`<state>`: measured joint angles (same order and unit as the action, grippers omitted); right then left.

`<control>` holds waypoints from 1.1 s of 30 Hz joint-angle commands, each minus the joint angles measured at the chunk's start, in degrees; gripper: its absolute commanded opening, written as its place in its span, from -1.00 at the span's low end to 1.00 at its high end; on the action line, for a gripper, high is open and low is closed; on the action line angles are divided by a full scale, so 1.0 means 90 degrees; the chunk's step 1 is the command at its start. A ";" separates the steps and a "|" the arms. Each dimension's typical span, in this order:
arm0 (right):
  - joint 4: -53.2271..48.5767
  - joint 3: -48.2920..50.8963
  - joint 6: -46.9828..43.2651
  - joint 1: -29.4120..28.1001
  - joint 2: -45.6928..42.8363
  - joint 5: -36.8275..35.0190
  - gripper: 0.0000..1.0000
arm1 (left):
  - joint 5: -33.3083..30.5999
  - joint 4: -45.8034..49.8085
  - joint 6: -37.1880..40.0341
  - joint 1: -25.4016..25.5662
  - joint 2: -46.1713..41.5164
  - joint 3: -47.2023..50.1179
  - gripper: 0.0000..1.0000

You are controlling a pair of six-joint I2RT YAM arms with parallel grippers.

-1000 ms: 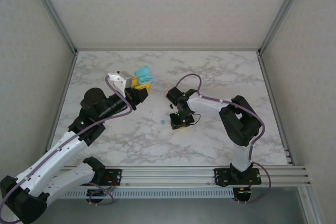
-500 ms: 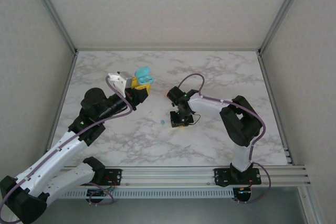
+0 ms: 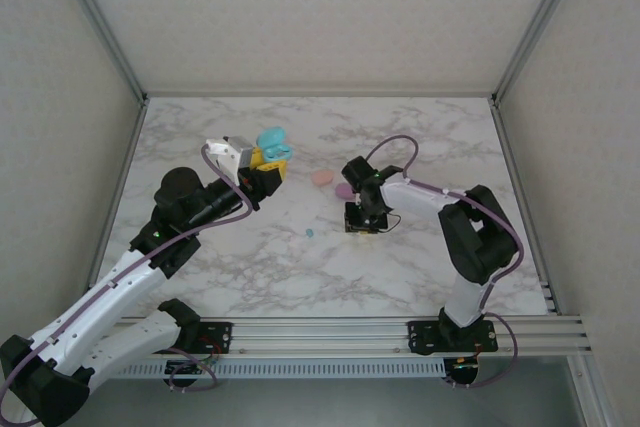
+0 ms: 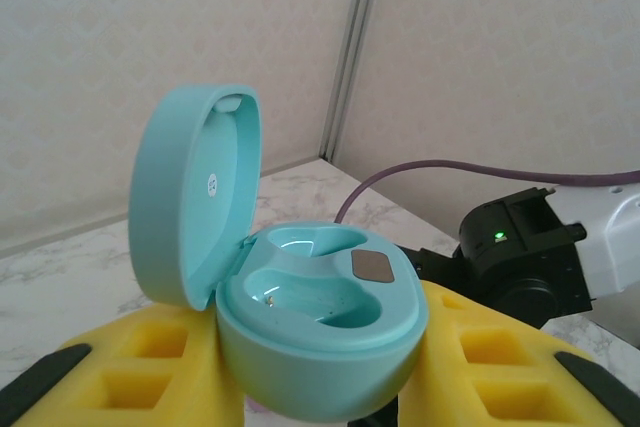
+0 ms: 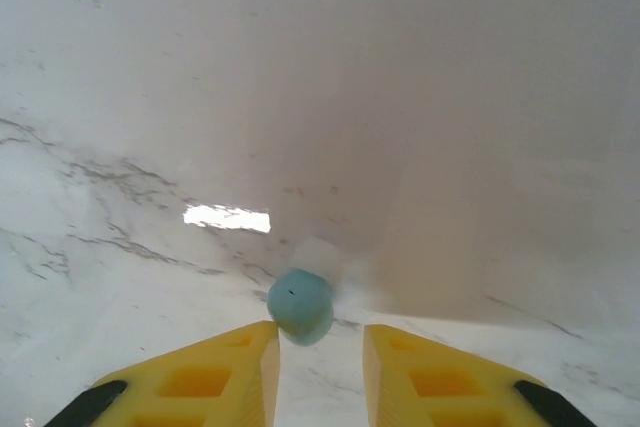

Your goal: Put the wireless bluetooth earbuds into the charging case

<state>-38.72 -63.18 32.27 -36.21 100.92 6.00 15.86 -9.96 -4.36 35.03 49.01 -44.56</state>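
Now the tiny round teal earbud (image 5: 300,305) lies on the white marble desk (image 3: 420,137), just ahead of the right jaws, which are slightly spread and empty. Far left, the left jaws pinch the open teal oval case (image 4: 320,317).

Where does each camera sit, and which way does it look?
Top external: high behind both arms, looking down at the table.
Left wrist: on that arm, looking along the left claw, which grips the teal case.
Right wrist: looking past the right claw at a teal earbud.
Shared: top and left wrist show the case.
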 commanded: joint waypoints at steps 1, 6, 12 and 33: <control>0.0009 0.0290 0.0091 0.0240 -0.0369 -0.0133 -0.45 | -0.0102 -0.0021 -0.0032 -0.0034 -0.0135 -0.0215 -0.40; -0.0032 0.0576 0.0106 0.0372 -0.0681 -0.0204 -0.45 | -0.0065 -0.0055 -0.0038 -0.0034 -0.0095 -0.0217 -0.39; -0.0006 0.0598 -0.0021 0.0458 -0.0966 -0.0228 -0.38 | -0.0048 -0.0080 -0.0068 -0.0034 -0.0085 -0.0206 -0.39; -0.0650 -0.1014 -0.1241 0.0338 0.0876 0.0418 -0.22 | -0.0096 0.0044 -0.0057 -0.0034 -0.0207 -0.0235 -0.38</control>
<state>-41.47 -70.13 24.18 -32.58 107.59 7.11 15.73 -9.72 -4.36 35.03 47.99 -44.56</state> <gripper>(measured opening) 0.393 0.366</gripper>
